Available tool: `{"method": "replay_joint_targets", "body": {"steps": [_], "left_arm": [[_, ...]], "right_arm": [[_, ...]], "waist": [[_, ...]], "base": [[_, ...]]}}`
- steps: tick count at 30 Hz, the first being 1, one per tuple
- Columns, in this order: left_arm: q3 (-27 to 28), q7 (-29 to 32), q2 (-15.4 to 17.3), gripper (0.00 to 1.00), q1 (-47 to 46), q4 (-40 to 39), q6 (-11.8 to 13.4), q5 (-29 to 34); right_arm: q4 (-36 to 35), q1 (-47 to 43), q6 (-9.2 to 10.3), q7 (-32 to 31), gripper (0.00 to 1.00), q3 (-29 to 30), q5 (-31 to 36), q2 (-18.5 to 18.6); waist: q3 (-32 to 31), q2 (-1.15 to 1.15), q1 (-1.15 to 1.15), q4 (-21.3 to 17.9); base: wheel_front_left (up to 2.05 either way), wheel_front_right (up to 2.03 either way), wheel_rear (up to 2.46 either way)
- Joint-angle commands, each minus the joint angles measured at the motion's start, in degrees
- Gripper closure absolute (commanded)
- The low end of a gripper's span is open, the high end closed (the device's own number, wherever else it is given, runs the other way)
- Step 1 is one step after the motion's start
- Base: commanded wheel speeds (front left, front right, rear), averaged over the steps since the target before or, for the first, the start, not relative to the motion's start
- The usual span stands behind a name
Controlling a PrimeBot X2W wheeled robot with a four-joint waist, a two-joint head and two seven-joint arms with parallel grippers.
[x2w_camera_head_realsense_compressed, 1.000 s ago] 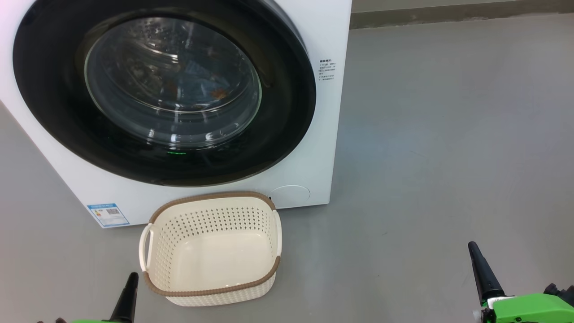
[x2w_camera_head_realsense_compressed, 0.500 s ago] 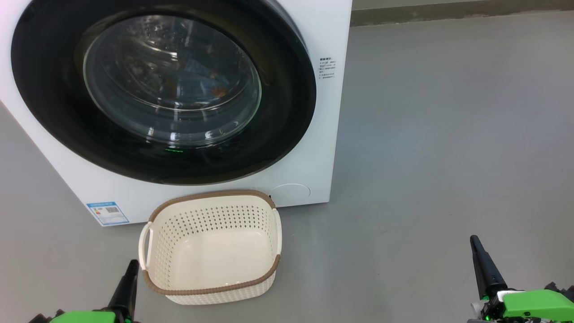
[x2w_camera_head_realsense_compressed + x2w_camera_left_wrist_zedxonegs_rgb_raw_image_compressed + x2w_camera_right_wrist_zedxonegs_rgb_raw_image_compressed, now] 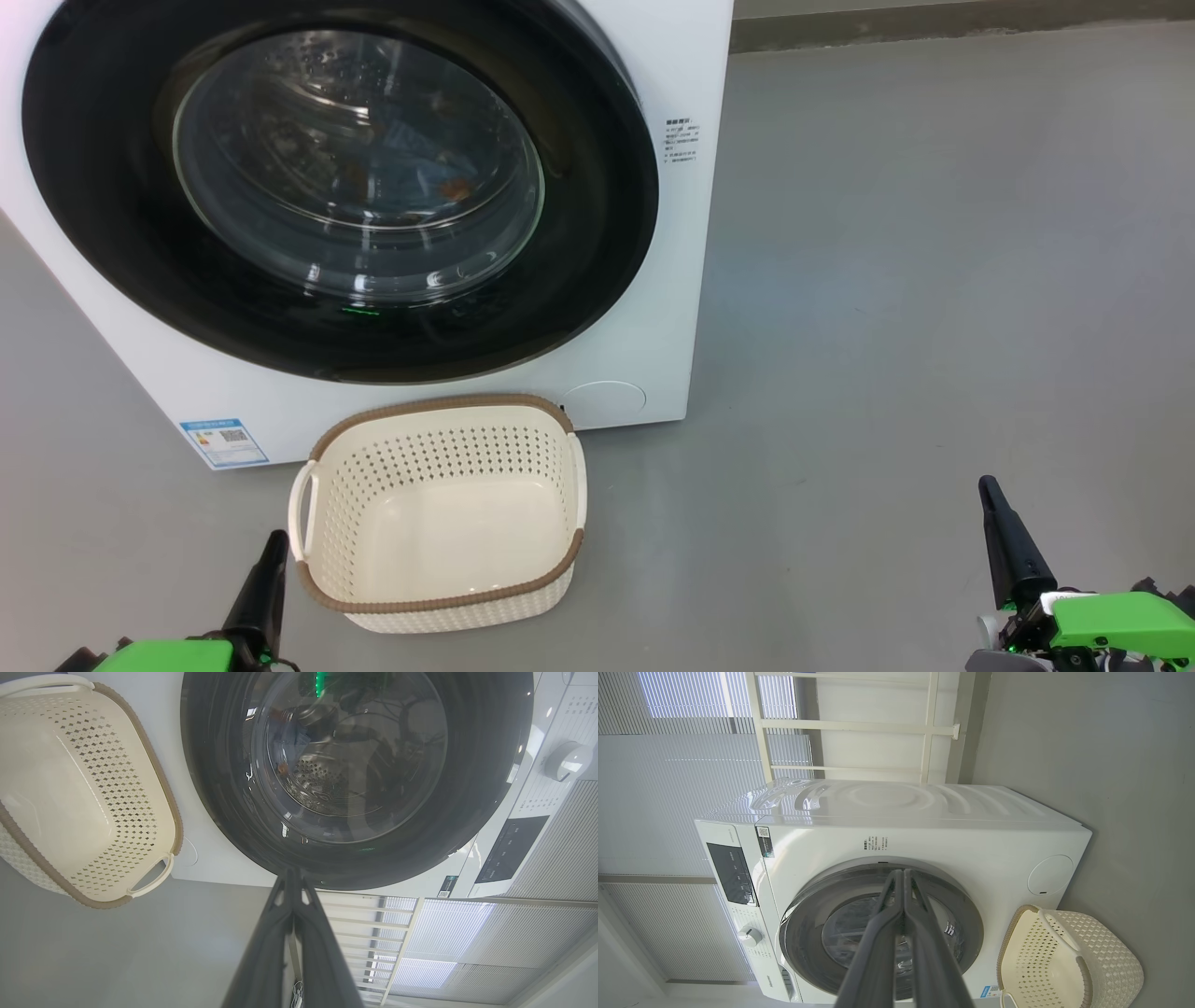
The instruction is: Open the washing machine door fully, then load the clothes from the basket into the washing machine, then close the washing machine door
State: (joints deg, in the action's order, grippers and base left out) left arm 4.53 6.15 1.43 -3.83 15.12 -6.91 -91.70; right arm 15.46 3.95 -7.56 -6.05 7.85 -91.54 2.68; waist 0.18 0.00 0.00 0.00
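Holding the left gripper [image 3: 273, 551] low at the near left, its two dark fingers [image 3: 257, 607] pressed flat together on nothing, tip just beside the basket [image 3: 439, 457] near its left handle [image 3: 301, 509] but apart from it. Holding the right gripper [image 3: 990, 499] low at the near right, well apart from everything, over bare grey floor [image 3: 934, 280], jaws likewise closed and empty.

Finding the basket standing upright and empty on the floor, its back rim just in front of the washing machine [image 3: 672, 280], between a blue label sticker [image 3: 224, 443] on the left and a round cover [image 3: 605, 406] on the right.

Seeing the washing machine door [image 3: 112, 233] lying closed against the white front, its black rim glossy, its glass window [image 3: 280, 112] bulging at the centre. Making out the clothes [image 3: 448, 189] behind that glass, inside the drum [image 3: 322, 784]: blue fabric with an orange-brown patch. Catching a small green light [image 3: 359, 311] glowing low on the door.

Farther back, in the right wrist view, noting a dark control panel [image 3: 731, 872] and a white knob [image 3: 749, 936] along the machine's top edge, and pale window blinds [image 3: 668, 788] behind it.
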Motion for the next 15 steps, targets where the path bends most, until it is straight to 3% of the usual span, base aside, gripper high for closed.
{"method": "replay_joint_targets", "body": {"steps": [1, 15], "left_arm": [[2.0, 0.3, 1.4, 1.00, -2.4, -1.1, -0.6, -0.5], [2.0, 0.3, 1.4, 1.00, -2.4, -1.1, -0.6, -0.5]], "right_arm": [[-1.4, 2.2, 0.08, -0.5, 1.00, -1.3, -0.6, 0.2], [-1.4, 2.2, 0.08, -0.4, 1.00, -1.3, -0.6, 0.2]], "waist": [[0.0, 0.00, 0.00, 0.0], [0.0, 0.00, 0.00, 0.0]], "base": [[0.00, 0.00, 0.00], [0.00, 0.00, 0.00]]}}
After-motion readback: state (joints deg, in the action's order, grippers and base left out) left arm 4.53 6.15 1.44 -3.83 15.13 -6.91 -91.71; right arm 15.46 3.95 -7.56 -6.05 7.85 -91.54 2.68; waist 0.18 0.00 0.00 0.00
